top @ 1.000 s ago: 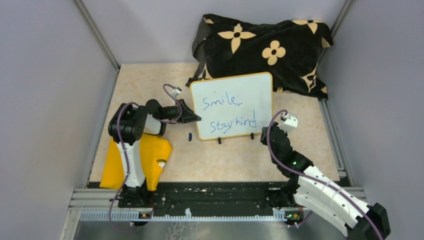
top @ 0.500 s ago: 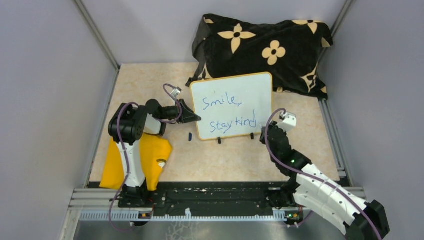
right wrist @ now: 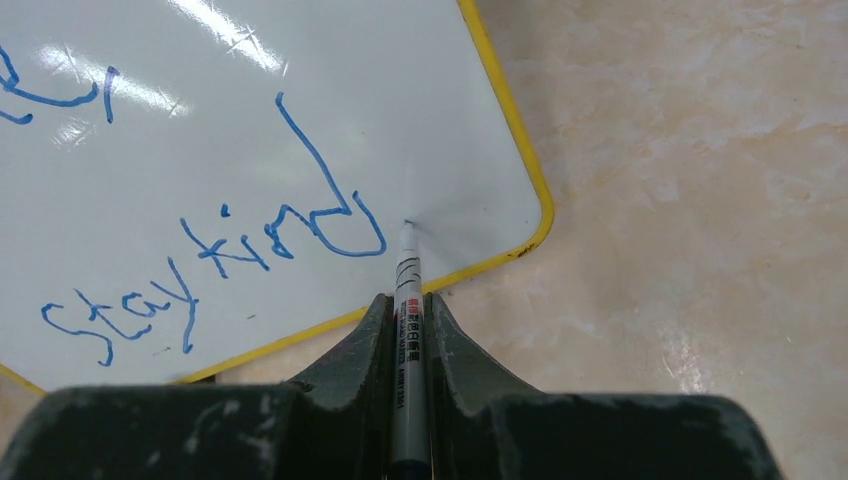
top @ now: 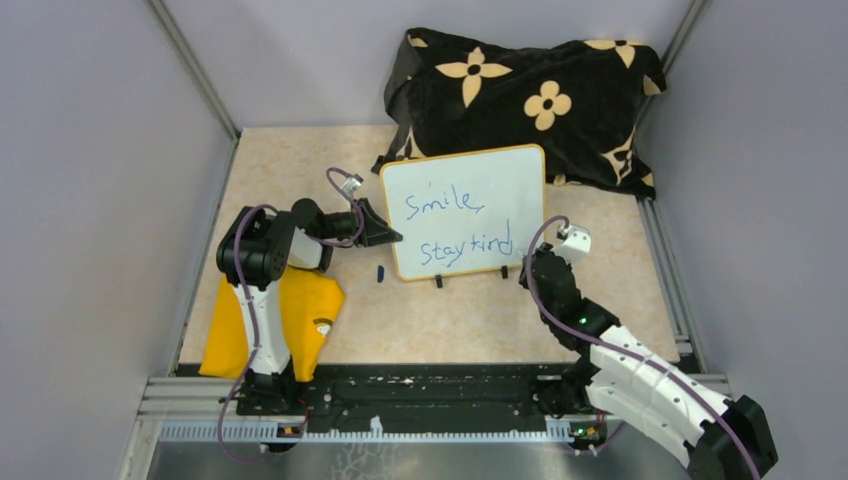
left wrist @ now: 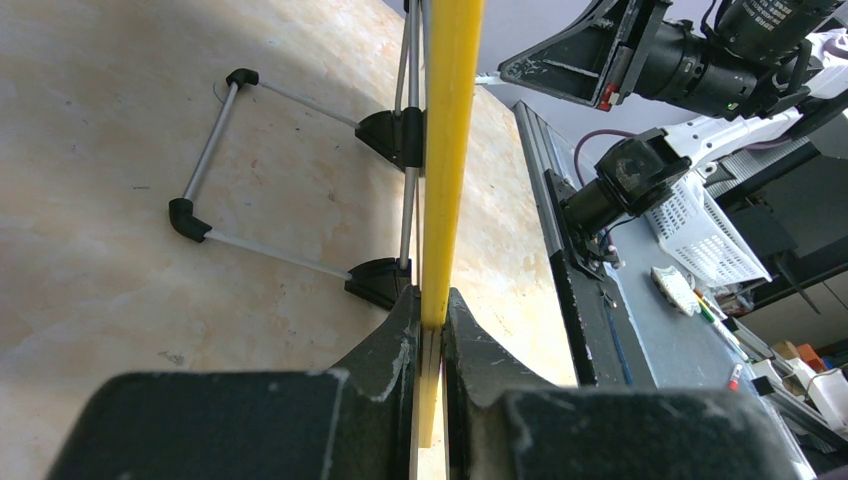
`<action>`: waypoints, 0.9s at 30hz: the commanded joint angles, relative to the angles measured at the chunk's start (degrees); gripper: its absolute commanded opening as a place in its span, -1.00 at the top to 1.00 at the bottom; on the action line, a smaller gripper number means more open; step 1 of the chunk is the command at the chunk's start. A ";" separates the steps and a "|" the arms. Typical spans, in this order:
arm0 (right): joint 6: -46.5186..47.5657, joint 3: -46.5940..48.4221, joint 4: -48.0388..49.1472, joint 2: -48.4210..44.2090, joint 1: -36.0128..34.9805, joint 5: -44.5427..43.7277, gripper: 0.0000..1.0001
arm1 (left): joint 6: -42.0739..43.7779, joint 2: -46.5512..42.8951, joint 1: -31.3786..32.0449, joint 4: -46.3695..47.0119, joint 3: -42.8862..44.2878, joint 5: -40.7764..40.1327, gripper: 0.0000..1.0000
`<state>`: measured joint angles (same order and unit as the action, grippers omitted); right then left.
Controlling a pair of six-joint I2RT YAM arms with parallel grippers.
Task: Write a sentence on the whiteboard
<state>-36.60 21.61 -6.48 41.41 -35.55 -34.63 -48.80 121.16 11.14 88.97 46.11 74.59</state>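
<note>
1 whiteboard (top: 465, 225) | left gripper (left wrist: 430, 305) clamps its rim | right gripper (right wrist: 406, 300) pinches 1 marker (right wrist: 405, 260)

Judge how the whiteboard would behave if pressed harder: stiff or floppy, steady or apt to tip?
Probably stiff: the whiteboard shows a straight rim edge-on. Apt to tip alone, propped on a thin wire stand; the left gripper clamping its edge likely steadies it.
</note>
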 commanded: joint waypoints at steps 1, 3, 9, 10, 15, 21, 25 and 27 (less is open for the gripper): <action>-0.12 -0.58 1.73 0.24 0.90 0.09 1.00 | 0.72 3.30 0.38 6.39 -0.56 0.08 1.00; -0.37 -0.59 0.90 0.33 0.97 0.16 1.00 | 0.71 3.33 0.38 6.39 -0.52 0.08 1.00; -0.70 -1.13 -0.09 -0.24 1.00 0.30 1.00 | 0.63 3.25 0.38 6.50 -0.47 0.01 1.00; -0.67 -1.13 -0.11 -0.39 0.93 0.35 1.00 | 0.54 3.24 0.38 6.47 -0.49 -0.03 1.00; -0.43 -0.57 -0.32 -0.25 1.01 0.18 1.00 | 0.47 3.12 0.38 6.46 -0.54 0.02 1.00; -0.16 2.35 -3.09 -3.72 0.96 1.70 1.00 | 0.46 3.09 0.38 6.51 -0.51 -0.12 1.00; 1.53 5.29 -5.58 -7.88 0.93 3.38 1.00 | 0.32 3.16 0.38 6.74 -0.45 -0.19 1.00; 2.48 6.82 -6.86 -9.16 0.97 4.60 1.00 | 0.12 3.12 0.38 6.87 -0.45 -0.19 1.00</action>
<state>-36.12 22.55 -12.19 35.31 -35.42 -32.45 -48.80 121.16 11.14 88.97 46.15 74.59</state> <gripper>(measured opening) 0.118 0.136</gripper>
